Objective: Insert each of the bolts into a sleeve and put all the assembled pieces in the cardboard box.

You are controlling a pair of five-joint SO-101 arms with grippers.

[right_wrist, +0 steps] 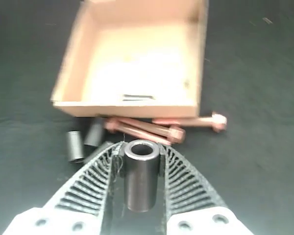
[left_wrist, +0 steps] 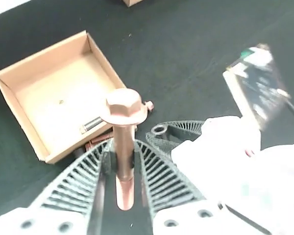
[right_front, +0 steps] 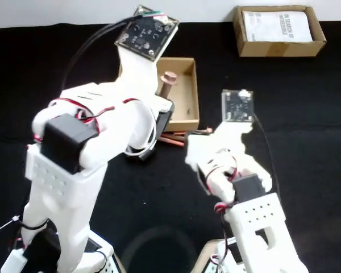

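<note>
Black worktop (right_front: 295, 170), cardboard box (right_front: 188, 108) at centre. My left gripper (left_wrist: 121, 152) clamps one bolt (left_wrist: 123, 105) beside the box; my right gripper (right_wrist: 141, 149) clamps a sleeve (right_wrist: 140, 176) nearby. Insertion pending, I judge: shank must align with bore next.

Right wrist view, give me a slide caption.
Right gripper shut on a sleeve, with loose bolts, spare sleeves and the cardboard box beyond.

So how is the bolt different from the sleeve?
The bolt is copper-coloured; the sleeve is dark grey. The bolt is long and thin with a hex head; the sleeve is a short, hollow tube. Both are clamped, in the left tool and right tool respectively.
</note>
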